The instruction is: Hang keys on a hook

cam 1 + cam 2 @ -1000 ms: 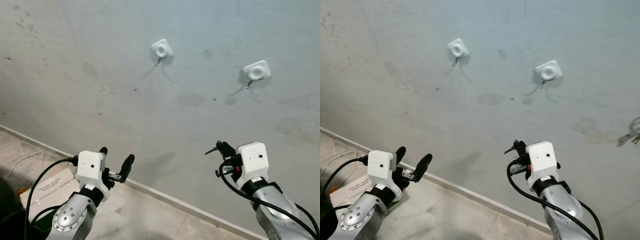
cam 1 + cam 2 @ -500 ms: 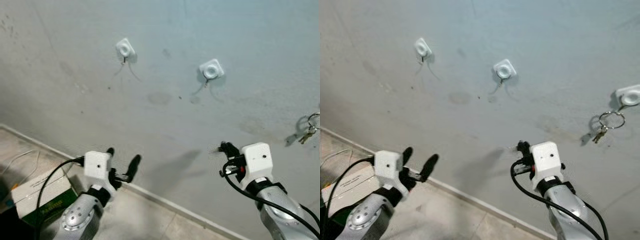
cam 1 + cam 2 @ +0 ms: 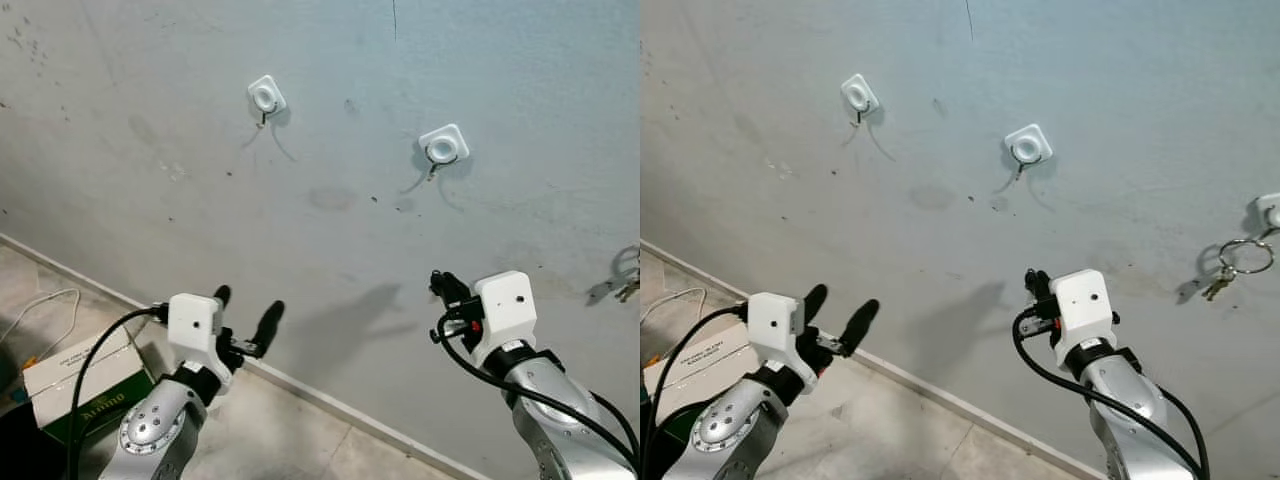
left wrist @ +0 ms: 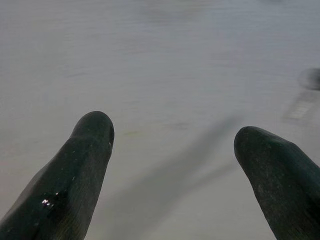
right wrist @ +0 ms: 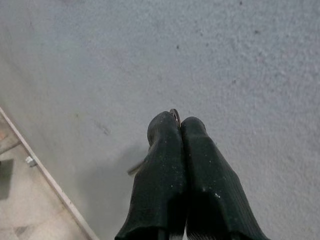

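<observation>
Three white square hooks are stuck on the grey wall: a left hook (image 3: 265,95), a middle hook (image 3: 443,145), and a far right hook (image 3: 1270,208). A key ring with keys (image 3: 1213,290) hangs from that far right hook. My right gripper (image 3: 438,281) is raised close to the wall, below the middle hook. It is shut, and a thin metal ring (image 5: 175,113) peeks out at its tips; part of a key shows beside the fingers. My left gripper (image 3: 248,318) is held low and open, with nothing between its fingers (image 4: 90,145).
A green and white cardboard box (image 3: 75,385) lies on the tiled floor at the lower left, with a white cable (image 3: 40,305) beside it. A pale baseboard (image 3: 330,405) runs along the foot of the wall.
The camera has swung right, so the hooks slid left and the far right hook with its keys came into view. A key sticking out of my right gripper's tips is now partly hidden.
</observation>
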{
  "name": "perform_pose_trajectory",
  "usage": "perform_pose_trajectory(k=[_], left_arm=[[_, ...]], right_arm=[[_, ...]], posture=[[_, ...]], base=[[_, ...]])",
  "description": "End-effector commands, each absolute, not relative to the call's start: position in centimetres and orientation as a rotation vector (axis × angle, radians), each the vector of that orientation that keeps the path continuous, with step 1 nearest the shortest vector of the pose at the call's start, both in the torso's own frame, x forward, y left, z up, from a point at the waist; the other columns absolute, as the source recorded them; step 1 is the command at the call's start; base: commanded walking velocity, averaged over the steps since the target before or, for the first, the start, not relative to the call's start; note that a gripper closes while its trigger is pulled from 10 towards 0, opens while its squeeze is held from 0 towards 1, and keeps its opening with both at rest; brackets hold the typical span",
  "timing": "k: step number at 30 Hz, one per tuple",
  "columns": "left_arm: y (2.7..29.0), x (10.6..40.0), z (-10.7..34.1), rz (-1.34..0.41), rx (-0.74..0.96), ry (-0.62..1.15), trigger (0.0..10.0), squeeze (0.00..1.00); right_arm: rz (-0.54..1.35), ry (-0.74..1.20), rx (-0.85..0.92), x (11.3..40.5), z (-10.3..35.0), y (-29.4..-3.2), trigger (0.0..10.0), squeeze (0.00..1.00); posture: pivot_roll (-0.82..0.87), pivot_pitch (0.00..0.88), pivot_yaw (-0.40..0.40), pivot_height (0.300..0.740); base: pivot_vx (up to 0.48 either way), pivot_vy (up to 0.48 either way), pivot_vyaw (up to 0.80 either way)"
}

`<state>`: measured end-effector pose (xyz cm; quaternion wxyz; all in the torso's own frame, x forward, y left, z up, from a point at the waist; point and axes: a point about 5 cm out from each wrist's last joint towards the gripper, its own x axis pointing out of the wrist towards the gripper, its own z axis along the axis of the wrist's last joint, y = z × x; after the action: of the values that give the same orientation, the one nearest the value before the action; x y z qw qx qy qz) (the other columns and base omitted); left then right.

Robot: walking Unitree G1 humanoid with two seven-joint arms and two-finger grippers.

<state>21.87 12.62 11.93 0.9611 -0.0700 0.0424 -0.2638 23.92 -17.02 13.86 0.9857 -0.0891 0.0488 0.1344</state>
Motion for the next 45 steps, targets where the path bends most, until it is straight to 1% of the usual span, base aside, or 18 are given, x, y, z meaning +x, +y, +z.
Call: perform_pose_trajectory(k=[1, 6, 11, 13, 16, 18, 23, 25, 27, 31, 35, 41, 45], left_arm=[[11.7, 21.7, 12.7, -0.636, -0.166, 0.065, 10.0, 0.00], [10.5, 21.5, 13.9, -0.790, -0.229, 0.090, 10.0, 0.00], [10.4, 21.0, 14.4, -0.837, -0.215, 0.085, 10.0, 0.00], [10.5, 20.4, 14.4, -0.851, -0.199, 0.086, 10.0, 0.00], [10.9, 19.9, 14.3, -0.832, -0.198, 0.092, 10.0, 0.00], [11.7, 19.2, 14.0, -0.797, -0.206, 0.120, 10.0, 0.00], [12.6, 18.9, 13.9, -0.748, -0.182, 0.126, 10.0, 0.00], [12.9, 19.0, 14.0, -0.726, -0.163, 0.112, 10.0, 0.00], [13.2, 19.3, 14.6, -0.680, -0.101, 0.038, 10.0, 0.00], [13.2, 19.6, 15.2, -0.669, -0.083, -0.004, 10.0, 0.00], [12.7, 20.7, 16.4, -0.653, -0.044, -0.080, 10.0, 0.00], [12.1, 21.5, 17.2, -0.652, -0.037, -0.130, 10.0, 0.00], [12.1, 21.5, 17.1, -0.644, -0.040, -0.130, 10.0, 0.00]], right_arm=[[0.275, 0.055, -0.180, 24.1, 15.0, -16.8, 10.0, 0.00], [0.293, 0.011, -0.168, 24.3, 16.0, -15.9, 10.0, 0.00], [0.315, -0.012, -0.171, 23.9, 16.5, -15.5, 10.0, 0.00], [0.319, -0.019, -0.166, 23.6, 16.8, -15.5, 10.0, 0.00], [0.325, -0.030, -0.176, 23.3, 17.2, -15.5, 10.0, 0.00], [0.326, -0.057, -0.200, 22.8, 17.9, -15.7, 10.0, 0.00], [0.343, -0.105, -0.215, 22.6, 19.3, -15.3, 10.0, 0.00], [0.351, -0.112, -0.213, 22.7, 19.5, -15.1, 10.0, 0.00], [0.374, -0.125, -0.202, 22.9, 19.9, -14.7, 10.0, 0.00], [0.383, -0.141, -0.197, 23.3, 20.3, -14.4, 10.0, 0.00], [0.396, -0.181, -0.185, 24.4, 21.1, -13.8, 10.0, 0.00], [0.394, -0.217, -0.165, 25.4, 21.9, -13.3, 10.0, 0.00], [0.395, -0.225, -0.162, 25.5, 22.0, -13.2, 10.0, 0.00]], posture=[[-0.06, 0.090, 0.001, 0.740], [-0.05, 0.098, 0.007, 0.740], [-0.05, 0.100, 0.012, 0.740], [-0.05, 0.103, 0.014, 0.740], [-0.05, 0.105, 0.017, 0.740], [-0.04, 0.103, 0.018, 0.740], [-0.03, 0.096, 0.014, 0.740], [-0.03, 0.091, 0.013, 0.740], [-0.02, 0.085, 0.009, 0.740], [-0.02, 0.075, 0.008, 0.740], [-0.02, 0.057, 0.009, 0.740], [-0.01, 0.049, 0.011, 0.740], [-0.01, 0.044, 0.012, 0.740]], base=[[0.000, 0.000, 0.00], [0.000, 0.000, 0.00], [0.000, 0.000, 0.00], [0.000, 0.000, 0.00], [0.000, 0.000, 0.00], [0.000, 0.000, 0.00], [0.000, 0.000, 0.00], [0.000, 0.000, 0.00], [0.000, 0.000, 0.00], [0.000, 0.000, 0.00], [0.000, 0.000, 0.00], [0.000, 0.000, 0.00], [0.000, 0.000, 0.00]])
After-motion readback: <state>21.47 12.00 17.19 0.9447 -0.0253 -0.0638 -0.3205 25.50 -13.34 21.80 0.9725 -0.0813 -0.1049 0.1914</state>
